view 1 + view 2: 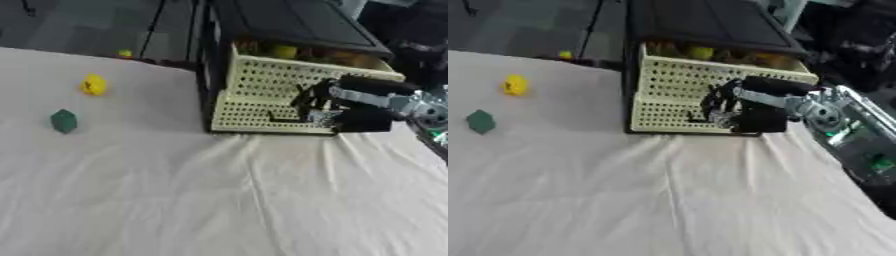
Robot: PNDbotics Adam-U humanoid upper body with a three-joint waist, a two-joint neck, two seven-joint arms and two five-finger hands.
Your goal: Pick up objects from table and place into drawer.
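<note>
Your right hand [721, 106] is at the drawer [677, 95] front, its grasp unclear; push squarely toward 12 o'clock, keeping the yellow things [284, 51] inside.

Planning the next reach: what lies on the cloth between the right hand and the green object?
Nothing but bare white cloth. The left eye view shows the right hand at the drawer front, the green object far left.

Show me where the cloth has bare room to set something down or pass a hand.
The whole near half of the white cloth is bare, as is the stretch between the green object and the drawer unit. It is crowded at the drawer front, where the right hand sits. The green object takes the far left.
</note>
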